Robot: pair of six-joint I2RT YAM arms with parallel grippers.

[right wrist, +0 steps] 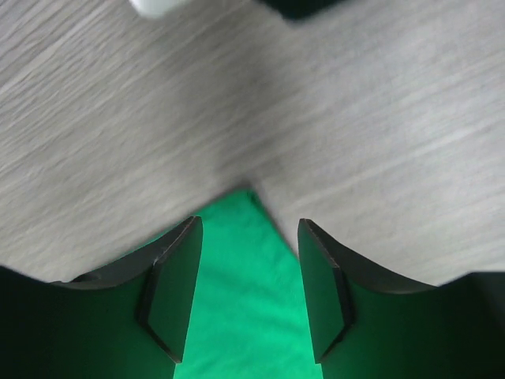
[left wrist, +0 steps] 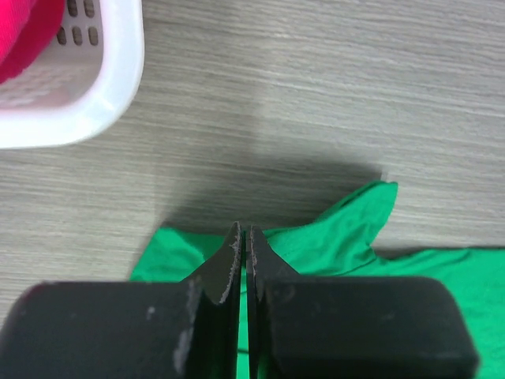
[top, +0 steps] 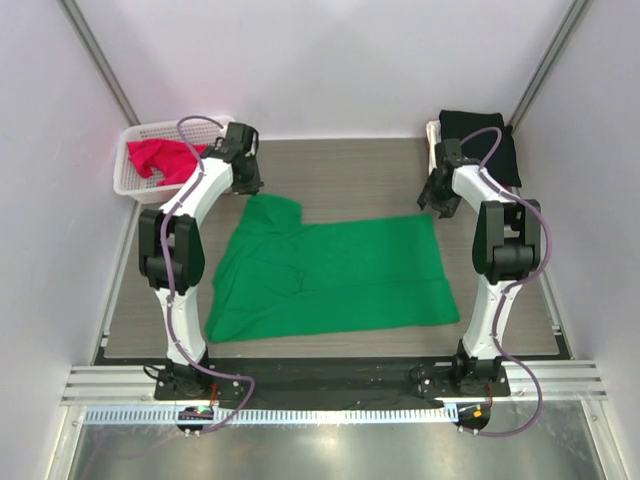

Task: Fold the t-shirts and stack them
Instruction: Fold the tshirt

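A bright green t-shirt (top: 340, 275) lies spread flat on the table. My left gripper (top: 250, 185) is at its far left sleeve, jaws pressed together with nothing between them; in the left wrist view the left gripper (left wrist: 243, 229) sits over the edge of the green t-shirt (left wrist: 339, 229). My right gripper (top: 437, 205) is at the far right corner. In the right wrist view the right gripper (right wrist: 248, 225) stands open, its fingers on either side of that corner of the green t-shirt (right wrist: 245, 300). A red-pink t-shirt (top: 160, 158) lies in the basket. A black t-shirt (top: 480, 135) lies at the back right.
The white lattice basket (top: 135, 128) stands at the back left, close to my left gripper, and the basket (left wrist: 118, 71) fills the upper left of the left wrist view. Something white (top: 433, 130) peeks out beside the black t-shirt. Walls enclose the table on three sides.
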